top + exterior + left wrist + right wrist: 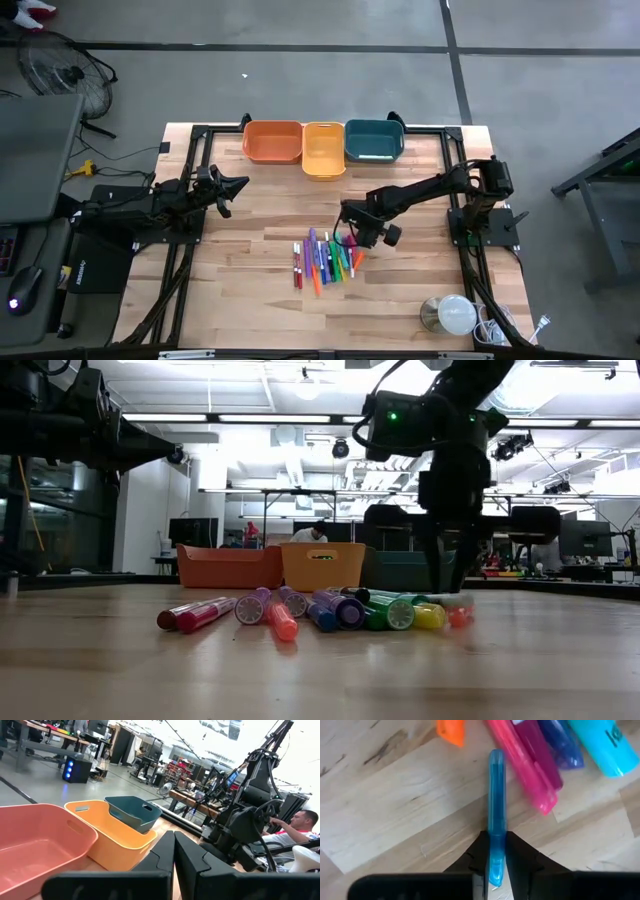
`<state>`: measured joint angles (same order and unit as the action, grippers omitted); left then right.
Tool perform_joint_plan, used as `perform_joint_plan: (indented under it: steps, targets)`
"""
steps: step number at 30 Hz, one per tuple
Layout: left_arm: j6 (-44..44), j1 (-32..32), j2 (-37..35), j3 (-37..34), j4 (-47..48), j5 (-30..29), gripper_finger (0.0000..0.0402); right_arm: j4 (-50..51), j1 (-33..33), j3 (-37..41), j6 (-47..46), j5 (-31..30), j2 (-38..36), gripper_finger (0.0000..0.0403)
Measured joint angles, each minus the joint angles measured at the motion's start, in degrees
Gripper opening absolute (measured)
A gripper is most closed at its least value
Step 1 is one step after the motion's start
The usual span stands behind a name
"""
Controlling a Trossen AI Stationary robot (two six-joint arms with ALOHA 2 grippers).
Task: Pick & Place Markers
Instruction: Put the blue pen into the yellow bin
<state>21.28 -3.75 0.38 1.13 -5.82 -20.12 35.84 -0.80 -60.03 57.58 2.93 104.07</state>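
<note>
- The right gripper is down at the right end of the row of markers, and its jaws are pinched narrowly on a thin translucent blue marker; the wrist view shows the two dark fingertips pressing both sides of its barrel.
- The hold sits near one end of the blue marker, so most of its length sticks out past the fingertips toward the near side of the table. In my judgement a lift from here could let the long free end droop or swing, and the marker could twist out of the pinch.
- A pink marker lies just beside the blue one, angled away from it, with a purple marker and a cyan marker close behind. A sideways drag during the lift could knock these and scatter the row.
- The orange bin, yellow bin and teal bin stand at the far edge, well apart from the markers; a loose grip has a long carry in which to fail.
- The rest of the markers lie on the table in a row at centre, toward the near side.
- The left gripper waits at the left of the table, jaws fully closed and empty.
</note>
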Motion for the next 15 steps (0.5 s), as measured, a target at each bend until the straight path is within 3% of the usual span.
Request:
perform_joint_plan:
  steps: [15]
  targets:
    - [0.0,0.0,0.0,0.0,0.0,0.0,0.0003,-0.4,0.1,0.2,-13.9,-1.4,-0.8,0.0027]
